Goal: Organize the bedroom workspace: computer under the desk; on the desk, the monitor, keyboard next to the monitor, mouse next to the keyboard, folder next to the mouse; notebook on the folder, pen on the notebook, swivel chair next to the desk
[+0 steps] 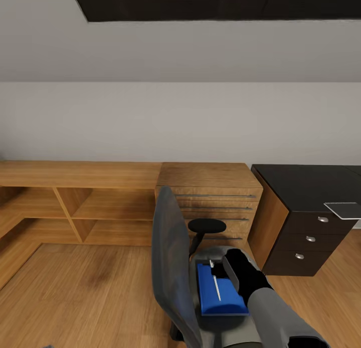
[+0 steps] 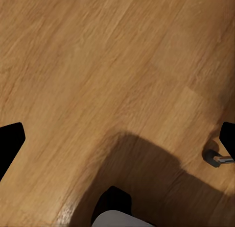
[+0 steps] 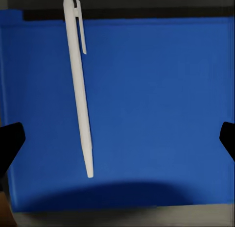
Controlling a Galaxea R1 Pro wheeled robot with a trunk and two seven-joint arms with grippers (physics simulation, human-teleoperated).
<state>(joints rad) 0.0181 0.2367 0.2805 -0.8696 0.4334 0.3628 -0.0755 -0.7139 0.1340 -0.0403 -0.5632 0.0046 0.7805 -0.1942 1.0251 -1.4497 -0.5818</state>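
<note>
The swivel chair [image 1: 170, 257], grey with a black armrest [image 1: 206, 225], stands close in front of me. The bright blue folder [image 1: 220, 294] lies flat on its seat, and the thin white pen [image 1: 216, 287] rests on the folder. My right arm [image 1: 265, 303] reaches in from the lower right, its black wrist just over the folder's far end. My right gripper [image 3: 117, 143] hangs open above the folder [image 3: 156, 104], with the pen [image 3: 78, 85] between and beyond its dark fingertips [image 3: 10, 143]. My left gripper [image 2: 117, 138] is open over bare wooden floor. The black-topped desk [image 1: 301, 185] stands to the right.
Low wooden shelving [image 1: 80, 202] and a wooden drawer chest [image 1: 210, 197] line the grey wall. The desk's black drawer unit [image 1: 306, 240] is right of the chair. A flat pale grey rectangle [image 1: 343, 210] overhangs the desk's edge; I cannot tell what it is. A chrome castor leg [image 2: 216, 158] is near the left gripper.
</note>
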